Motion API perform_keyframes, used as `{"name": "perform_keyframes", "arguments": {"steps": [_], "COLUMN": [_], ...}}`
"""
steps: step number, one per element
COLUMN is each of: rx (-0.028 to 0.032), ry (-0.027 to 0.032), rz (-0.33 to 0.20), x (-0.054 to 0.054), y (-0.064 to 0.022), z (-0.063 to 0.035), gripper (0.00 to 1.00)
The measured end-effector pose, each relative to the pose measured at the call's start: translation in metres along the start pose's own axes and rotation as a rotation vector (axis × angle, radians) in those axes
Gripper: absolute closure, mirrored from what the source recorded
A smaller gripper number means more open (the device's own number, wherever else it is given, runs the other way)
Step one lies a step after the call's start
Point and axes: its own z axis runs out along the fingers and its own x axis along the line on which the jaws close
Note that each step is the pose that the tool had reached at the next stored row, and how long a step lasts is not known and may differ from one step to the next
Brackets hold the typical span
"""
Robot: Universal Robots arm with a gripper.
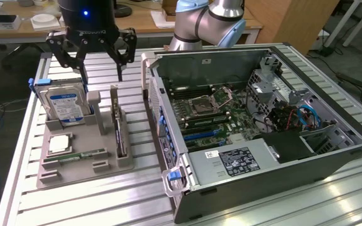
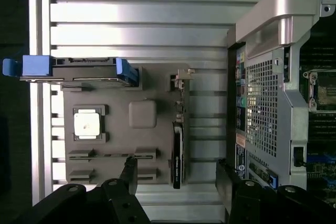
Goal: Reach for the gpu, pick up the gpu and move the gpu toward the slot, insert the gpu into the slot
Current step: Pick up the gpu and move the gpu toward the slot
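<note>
— Overhead, the arm's gripper [image 1: 100,74] hangs with its fingers [image 1: 119,70] spread wide and nothing between them, above the grey tray [image 1: 102,141] on the slatted metal surface [image 1: 74,202].

— And the gpu?

— The gpu [image 1: 119,134] stands on edge in a groove along the tray's side nearest the open computer case [image 1: 206,68], untouched, with its silver bracket at the end under the gripper. The wrist view has it lined up midway between the two fingers, with clear space on both sides.

— What shares the tray?

— A hard drive [image 1: 68,106] with a blue label stands upright toward the exterior view's left. A processor chip [image 1: 60,142] lies flat and a memory stick [image 1: 80,155] stands on edge nearer the camera. A grey post [image 1: 94,101] rises just beside the gpu.

— Where might it go wrong?

— Most likely at the grasp. The gpu is thin, so a descent slightly off line could land a finger on the post or on the gpu's top edge. A grip near the bracket end could let the long body sag or twist. If it binds in the groove, the tray may lift with it.

— And at the case?

— The blue slot [image 1: 201,134] on the motherboard [image 1: 228,110] sits among crowded parts, close to the case wall. A tilted gpu would probably jam there.
</note>
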Motion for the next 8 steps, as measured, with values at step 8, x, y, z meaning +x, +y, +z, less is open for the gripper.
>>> {"name": "perform_keyframes", "arguments": {"steps": [8], "rx": [-0.0003], "ry": [0.0004], "rz": [-0.009], "x": [0.0001], "y": [-0.0002], "z": [0.0061], "gripper": [0.29]}}
